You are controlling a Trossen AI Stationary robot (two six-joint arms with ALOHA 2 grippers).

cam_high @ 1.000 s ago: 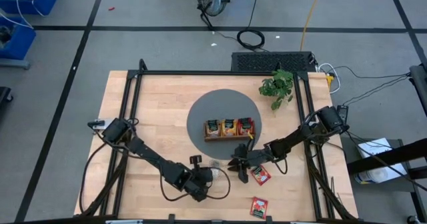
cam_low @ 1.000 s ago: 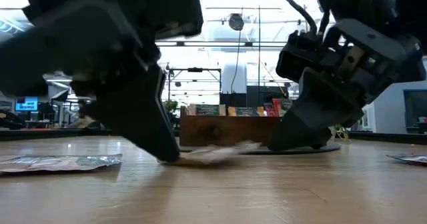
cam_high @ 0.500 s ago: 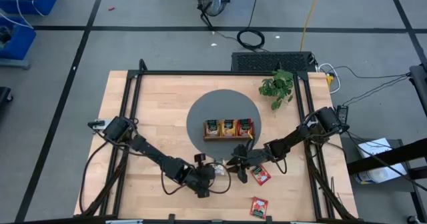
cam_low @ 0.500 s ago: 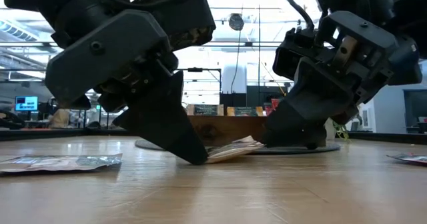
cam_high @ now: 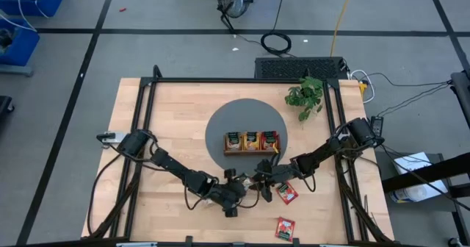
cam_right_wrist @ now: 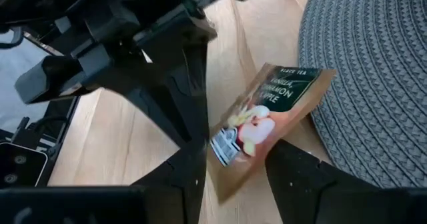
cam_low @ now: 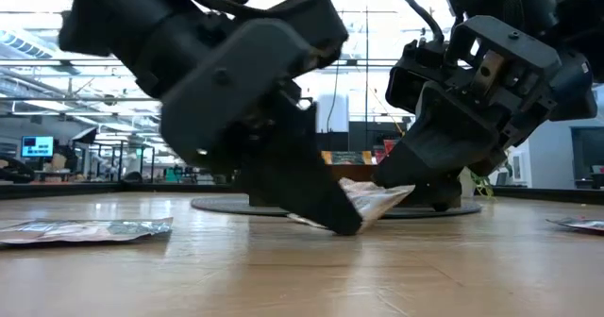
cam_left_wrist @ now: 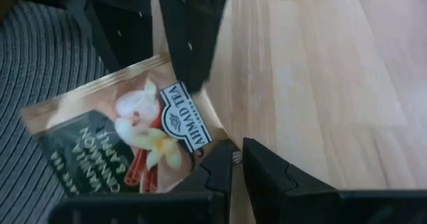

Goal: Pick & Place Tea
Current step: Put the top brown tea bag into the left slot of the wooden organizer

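Left gripper pinched shut on a corner of the tan tea sachet, lifting that end off the table at the near edge of the grey mat. Right gripper meets it there, fingers parted around the sachet's neighbouring corner, grip uncertain.

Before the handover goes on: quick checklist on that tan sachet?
1. Left gripper pinching the tan tea sachet by its corner: ok.
2. Right gripper fingers astride the sachet's edge: ok.
3. Right gripper closed on it: not ok, gap still visible.
4. Sachet lifted off the table: ok, one end raised in the low view.
5. Tray has room in the tan compartment: cannot tell.
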